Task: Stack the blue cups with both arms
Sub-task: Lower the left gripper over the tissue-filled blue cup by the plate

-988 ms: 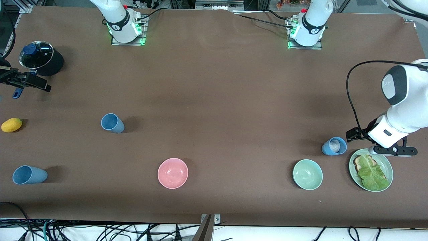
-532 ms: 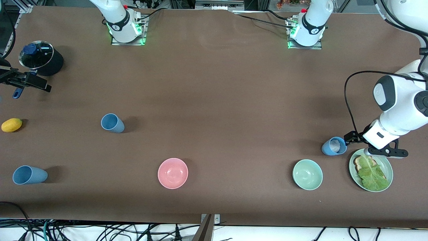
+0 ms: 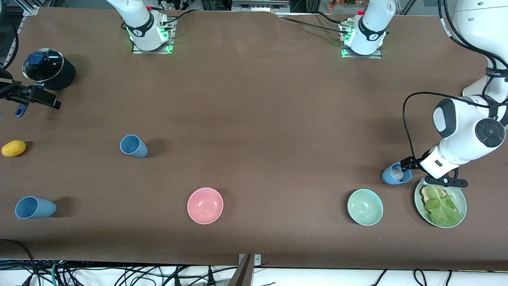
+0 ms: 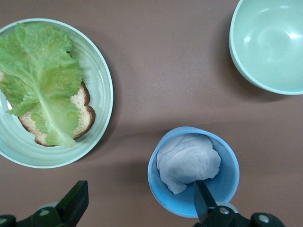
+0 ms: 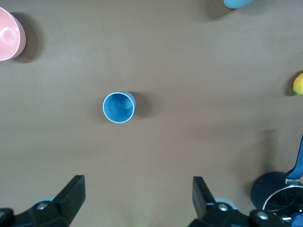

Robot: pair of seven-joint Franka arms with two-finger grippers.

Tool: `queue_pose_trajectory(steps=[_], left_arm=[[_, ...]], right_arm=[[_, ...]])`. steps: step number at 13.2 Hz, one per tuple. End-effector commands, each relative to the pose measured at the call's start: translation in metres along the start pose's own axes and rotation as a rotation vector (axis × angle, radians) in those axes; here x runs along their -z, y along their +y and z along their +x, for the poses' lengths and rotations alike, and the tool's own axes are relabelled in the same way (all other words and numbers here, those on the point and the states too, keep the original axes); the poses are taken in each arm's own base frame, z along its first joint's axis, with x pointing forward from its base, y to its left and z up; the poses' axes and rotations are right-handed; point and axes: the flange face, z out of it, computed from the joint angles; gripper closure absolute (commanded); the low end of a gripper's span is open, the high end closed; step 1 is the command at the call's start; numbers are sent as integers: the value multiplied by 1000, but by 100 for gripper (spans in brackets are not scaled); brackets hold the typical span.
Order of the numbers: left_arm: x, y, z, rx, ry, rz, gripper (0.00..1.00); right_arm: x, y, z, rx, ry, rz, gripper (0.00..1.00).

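Three blue cups are on the brown table. One blue cup [image 3: 396, 173] [image 4: 189, 194] at the left arm's end holds a crumpled white wad [image 4: 188, 161]. My left gripper [image 3: 414, 171] [image 4: 139, 205] hangs open low over it, one finger [image 4: 201, 201] above the cup's inside and the other [image 4: 75, 203] outside over bare table. A second cup [image 3: 133, 145] [image 5: 118, 107] stands upright toward the right arm's end. The third cup [image 3: 35, 207] [image 5: 236, 3] lies nearer the front camera. My right gripper [image 3: 43, 99] [image 5: 137, 196] waits open and empty beside the pot.
A green plate [image 3: 460, 198] [image 4: 102, 80] with bread and lettuce lies right beside the filled cup. A pale green bowl [image 3: 365, 207] [image 4: 270, 47] is nearer the camera. A pink bowl [image 3: 205, 205], a lemon [image 3: 14, 148] and a lidded dark pot [image 3: 47, 69] also stand about.
The left arm has swung its gripper toward the filled cup and lower, so one finger now hangs over the cup's inside. The right arm and all cups stay put.
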Motion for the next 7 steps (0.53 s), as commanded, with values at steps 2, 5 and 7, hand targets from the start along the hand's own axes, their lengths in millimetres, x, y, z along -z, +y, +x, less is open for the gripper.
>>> queue_pose_trajectory(steps=[2, 5, 7], left_arm=[[-12, -2, -4, -23, -8, -19, 2], [-22, 0, -6, 15, -14, -58, 2], [-28, -1, -6, 42, -17, -80, 2]], right_arm=[[2, -1, -3, 3, 0, -13, 0], [2, -1, -3, 3, 0, -13, 0], [2, -1, -3, 3, 0, -14, 0]])
